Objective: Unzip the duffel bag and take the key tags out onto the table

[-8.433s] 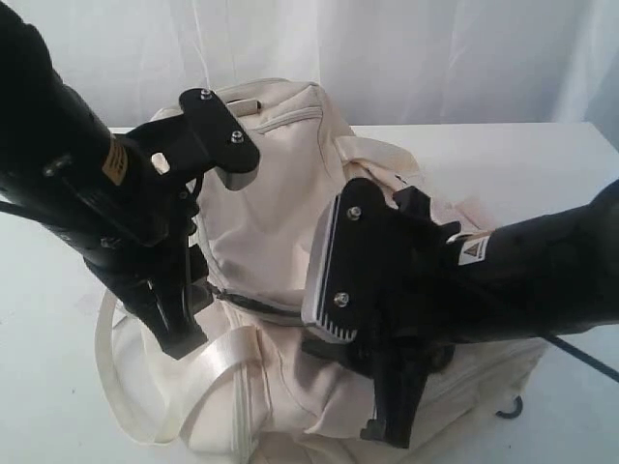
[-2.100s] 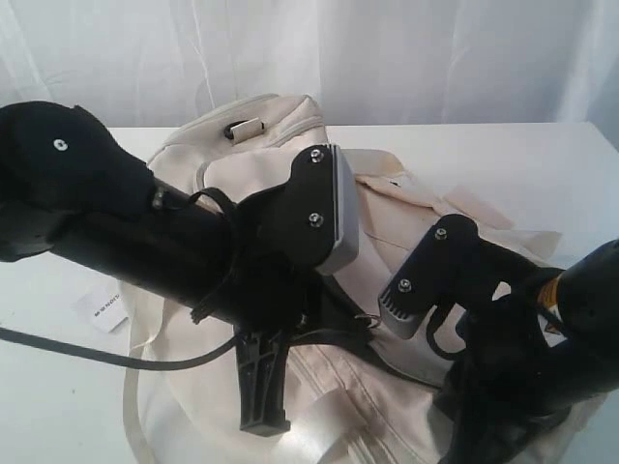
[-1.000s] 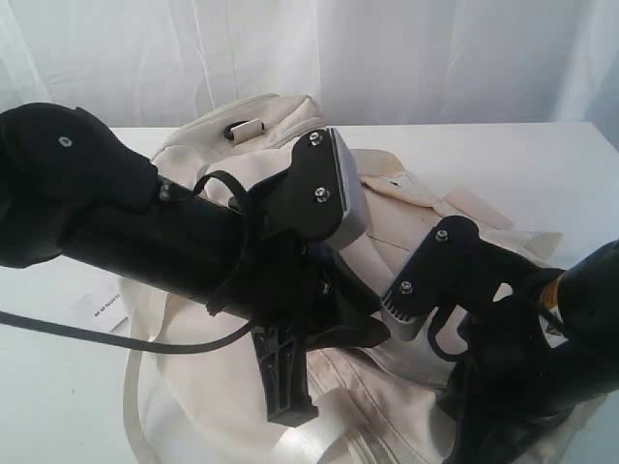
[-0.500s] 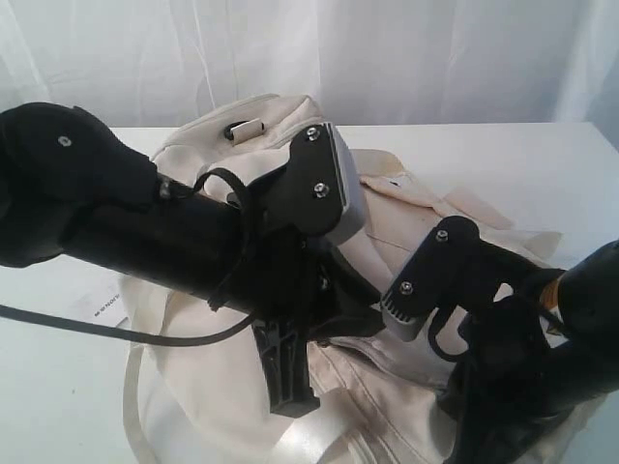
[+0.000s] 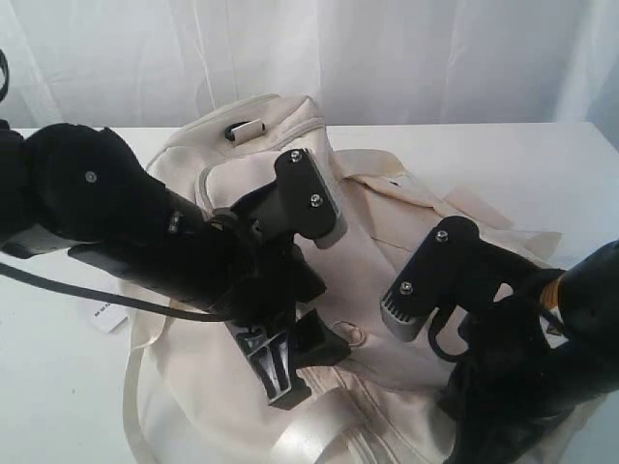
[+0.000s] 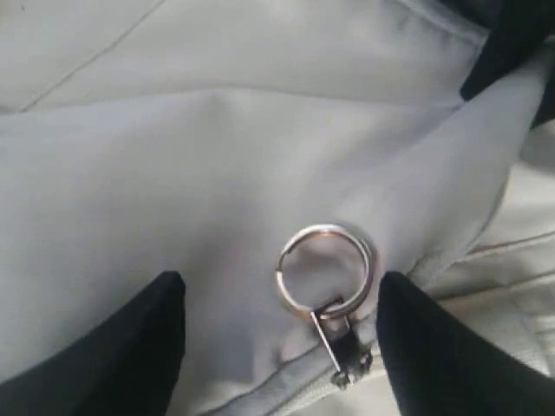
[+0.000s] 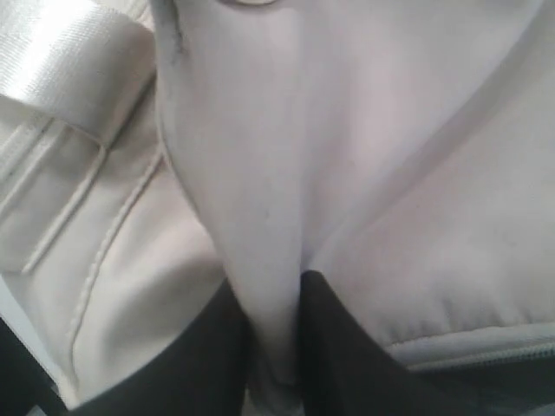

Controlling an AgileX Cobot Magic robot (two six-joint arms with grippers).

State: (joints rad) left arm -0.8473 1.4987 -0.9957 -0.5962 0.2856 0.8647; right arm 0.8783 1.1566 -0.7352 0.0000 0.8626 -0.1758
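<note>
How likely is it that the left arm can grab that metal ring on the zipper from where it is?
Probably yes. The left gripper is open with the ring lying uncovered between its fingers. The ring rests flat on the duffel bag, so pinching it may be fiddly.

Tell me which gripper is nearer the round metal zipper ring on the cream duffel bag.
Left. The left gripper's open fingers flank the metal ring; the right gripper pinches duffel bag fabric farther off.

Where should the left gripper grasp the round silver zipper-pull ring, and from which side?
Probably across the round silver metal ring, near the clasp that holds it. It lies flat on the cream fabric duffel bag, framed by the open left gripper, so come straight down.
</note>
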